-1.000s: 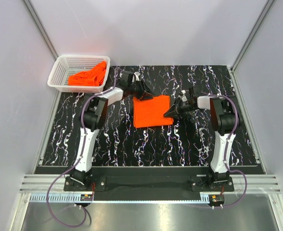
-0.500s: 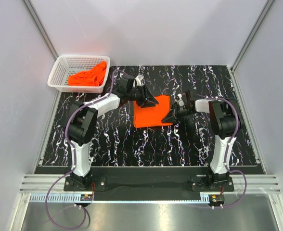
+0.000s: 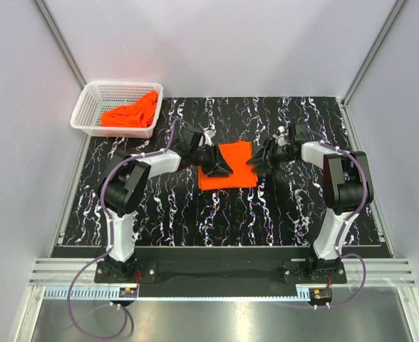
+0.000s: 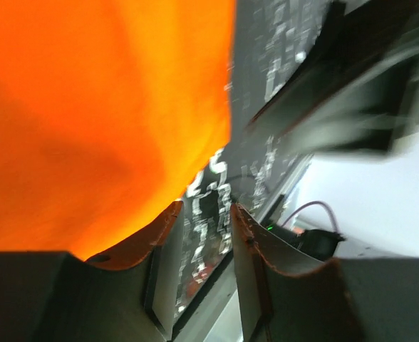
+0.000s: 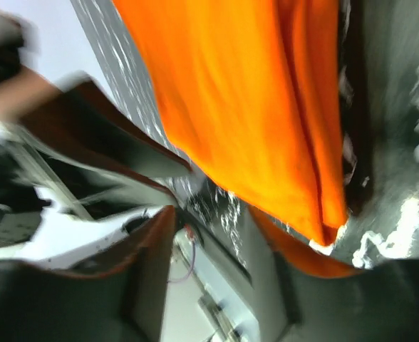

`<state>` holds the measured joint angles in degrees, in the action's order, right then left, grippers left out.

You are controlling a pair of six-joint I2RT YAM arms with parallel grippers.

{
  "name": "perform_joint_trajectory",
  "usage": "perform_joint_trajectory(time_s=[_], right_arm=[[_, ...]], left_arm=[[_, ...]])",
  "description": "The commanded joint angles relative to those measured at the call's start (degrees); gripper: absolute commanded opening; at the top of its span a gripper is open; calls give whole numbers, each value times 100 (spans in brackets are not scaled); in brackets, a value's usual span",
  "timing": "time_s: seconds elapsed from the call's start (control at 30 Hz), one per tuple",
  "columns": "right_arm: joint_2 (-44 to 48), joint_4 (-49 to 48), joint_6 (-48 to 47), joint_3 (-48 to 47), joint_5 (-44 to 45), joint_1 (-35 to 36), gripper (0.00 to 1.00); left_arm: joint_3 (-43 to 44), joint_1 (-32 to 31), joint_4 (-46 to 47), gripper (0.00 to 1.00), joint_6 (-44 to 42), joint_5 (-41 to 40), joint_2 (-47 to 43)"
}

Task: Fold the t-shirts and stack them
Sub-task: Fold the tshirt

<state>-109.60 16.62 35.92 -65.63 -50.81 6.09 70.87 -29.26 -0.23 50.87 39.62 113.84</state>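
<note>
One folded t-shirt [image 3: 227,165] lies mid table [image 3: 295,206], with the left gripper [image 3: 219,169] over its middle, parted and empty, and the right gripper [image 3: 256,162] at its right edge, spread wide with nothing clamped. For a clean grab, catch all layers on both sides and lift evenly. Also one white mesh basket [image 3: 86,114] with a heap of orange t-shirts [image 3: 130,112], number unclear.

motion-blurred: a bright orange folded cloth t-shirt [image 5: 245,100] lies on the black white-veined marble-pattern table [image 5: 402,178]. the right gripper [image 5: 213,228] sits at its layered edge, fingers spread apart.
</note>
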Motion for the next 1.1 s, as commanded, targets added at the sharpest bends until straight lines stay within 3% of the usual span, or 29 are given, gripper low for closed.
perform_joint_trajectory(time_s=[0.0,0.23,0.47,0.7,1.07], right_arm=[[-78,78,-85,-729,334,-143,57],[-1238,560,-796,-2374,695,-143,80],[-2257,1247,-1798,-3685,915,-143,85],[-2777,1291,-2027,-4326,564,-108,79],[-3041,1387,-2423,-4134,-8,41,66]], left_arm=[[-205,25,-29,37,-490,-15,-73],[-179,104,-407,37,-684,-50,-353],[-21,166,-899,41,-710,-112,-1452],[-722,201,-944,41,-614,-86,-2137],[-909,500,-935,41,-613,116,-2393]])
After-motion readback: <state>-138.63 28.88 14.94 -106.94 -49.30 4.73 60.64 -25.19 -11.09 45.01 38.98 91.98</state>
